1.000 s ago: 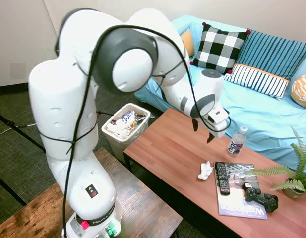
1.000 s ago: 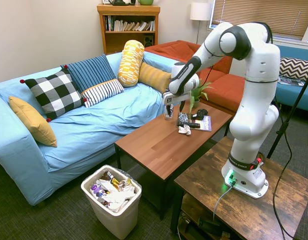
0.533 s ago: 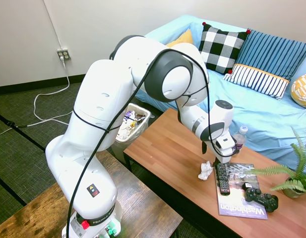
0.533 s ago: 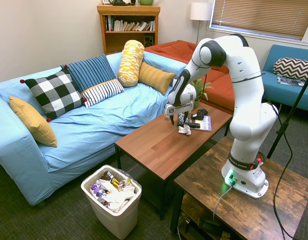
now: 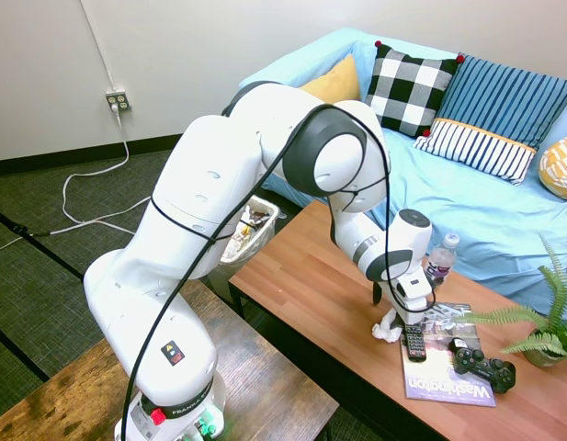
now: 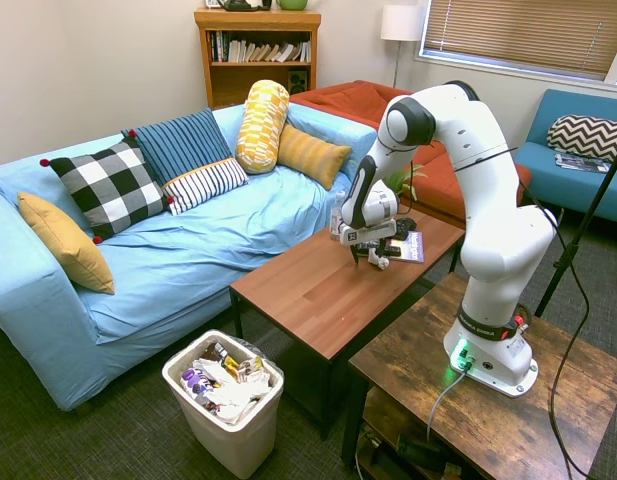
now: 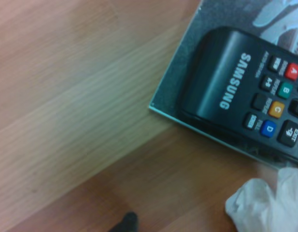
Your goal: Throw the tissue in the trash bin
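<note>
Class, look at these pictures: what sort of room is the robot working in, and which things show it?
Most likely a living room: a sofa with cushions, a coffee table bearing a remote, and a bookshelf.

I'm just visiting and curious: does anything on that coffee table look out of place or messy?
Only the tissue: a crumpled white wad lying on the wooden coffee table, right beside the remote and magazine, with the gripper down at it. The trash bin is on the floor, already heaped with litter. Nothing looks spilled or broken.
</note>
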`<action>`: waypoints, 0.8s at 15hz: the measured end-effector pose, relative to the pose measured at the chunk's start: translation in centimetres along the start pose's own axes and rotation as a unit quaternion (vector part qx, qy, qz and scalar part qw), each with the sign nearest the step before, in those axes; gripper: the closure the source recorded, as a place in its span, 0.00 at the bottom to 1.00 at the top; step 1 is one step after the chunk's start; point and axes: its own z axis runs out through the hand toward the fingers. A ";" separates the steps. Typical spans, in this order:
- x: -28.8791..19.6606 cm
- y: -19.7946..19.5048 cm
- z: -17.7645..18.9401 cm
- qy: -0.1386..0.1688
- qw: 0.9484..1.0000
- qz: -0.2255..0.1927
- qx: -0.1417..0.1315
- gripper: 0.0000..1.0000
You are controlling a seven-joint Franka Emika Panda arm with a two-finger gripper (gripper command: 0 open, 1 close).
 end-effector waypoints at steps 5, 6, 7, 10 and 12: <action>0.2 0.2 0.2 -0.010 1.000 -0.002 0.011 1.00; 0.1 0.2 0.2 -0.012 1.000 -0.002 0.013 1.00; 0.1 0.2 0.2 -0.014 1.000 -0.004 0.014 1.00; 0.3 0.5 0.4 -0.021 1.000 -0.005 0.020 1.00; 0.7 0.9 0.5 -0.025 0.999 -0.006 0.023 1.00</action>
